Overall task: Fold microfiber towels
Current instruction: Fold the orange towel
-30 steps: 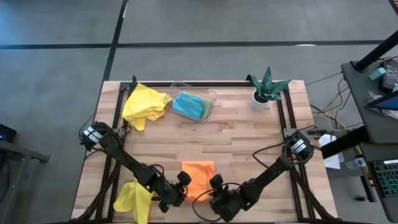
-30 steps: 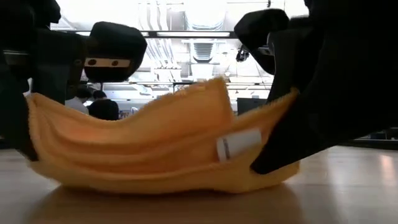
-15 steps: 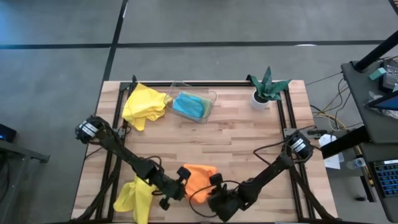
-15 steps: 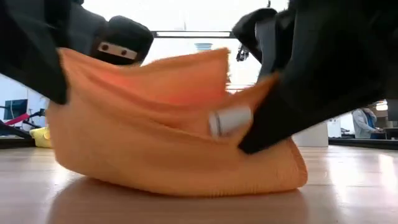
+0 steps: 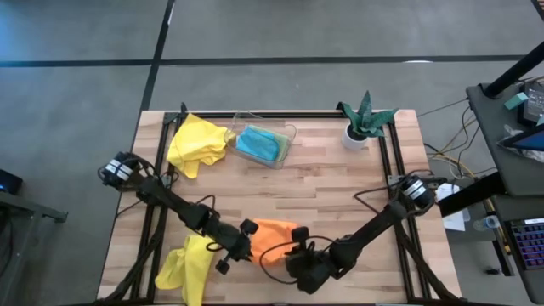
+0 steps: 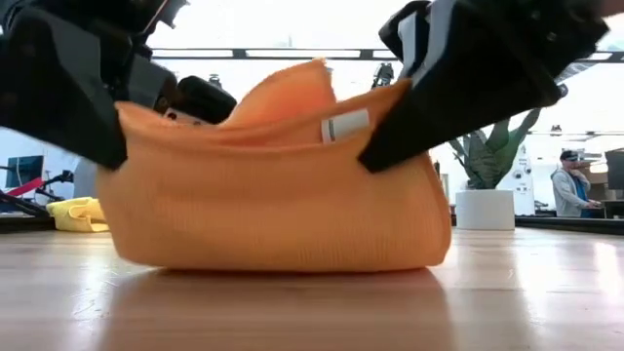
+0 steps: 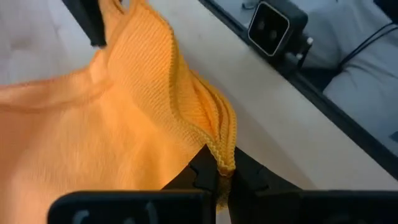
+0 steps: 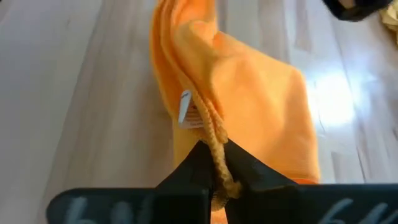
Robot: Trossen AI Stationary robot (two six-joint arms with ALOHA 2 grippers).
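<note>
1. the left end effector (image 5: 244,240) was clamped on one corner of the orange towel (image 5: 274,236);
2. the right end effector (image 5: 293,252) pinched the other corner;
3. the towel sagged onto the bench (image 5: 323,183) near its front edge

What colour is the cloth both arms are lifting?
Orange cloth, with a white tag; the low view shows it best.

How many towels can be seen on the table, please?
4: orange towel at the near edge, held by both grippers; yellow towel near left; another yellow towel far left; blue towel in the tray. More may be hidden.
</note>
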